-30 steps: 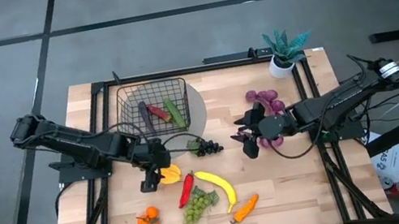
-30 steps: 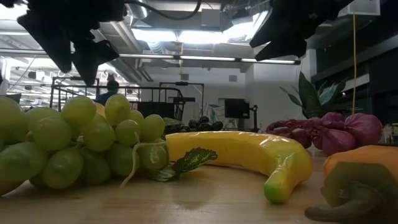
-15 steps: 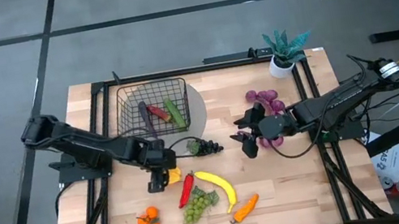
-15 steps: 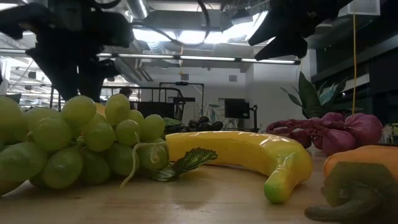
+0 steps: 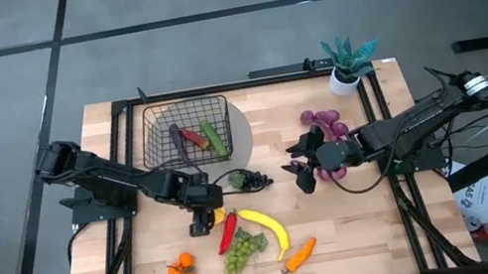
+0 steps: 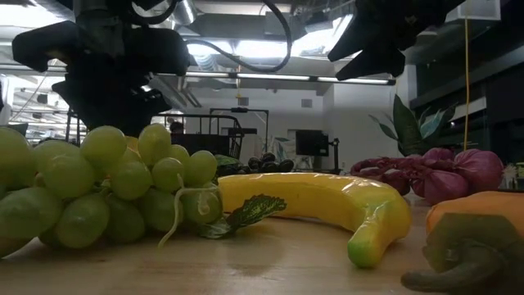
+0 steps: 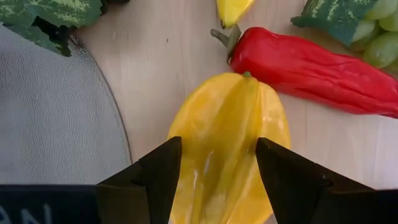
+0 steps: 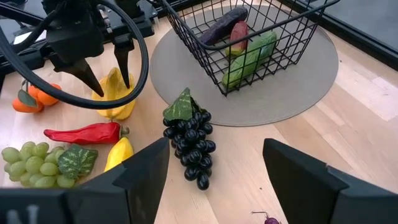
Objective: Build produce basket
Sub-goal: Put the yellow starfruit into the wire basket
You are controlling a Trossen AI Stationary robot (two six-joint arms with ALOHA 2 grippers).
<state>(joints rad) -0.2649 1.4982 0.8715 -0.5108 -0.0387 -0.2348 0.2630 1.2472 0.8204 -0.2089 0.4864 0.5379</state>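
Fingers of the left gripper [image 7: 217, 165] stand half open, straddling a yellow star-shaped fruit [image 7: 230, 140] without yet closing on it. Over the past second this arm has come down, so the fruit now sits between the two tips. That likely means a grasp is next.

Beside the fruit lie a red chili [image 5: 228, 230], a banana [image 5: 268, 226] and green grapes [image 5: 241, 251]; oranges [image 5: 181, 267] and an orange pepper rest nearer the front of the tabletop [image 5: 369, 216].

Behind them, the black wire basket [image 5: 161, 123] stands on a round grey mat [image 8: 298, 81] and already holds a cucumber [image 5: 213, 135] and an eggplant [image 5: 186, 141].

Dark grapes [image 8: 193, 146] lie between the arms. The right gripper [image 8: 211, 171] has not moved; it hovers near the purple onions, fingers open and empty.
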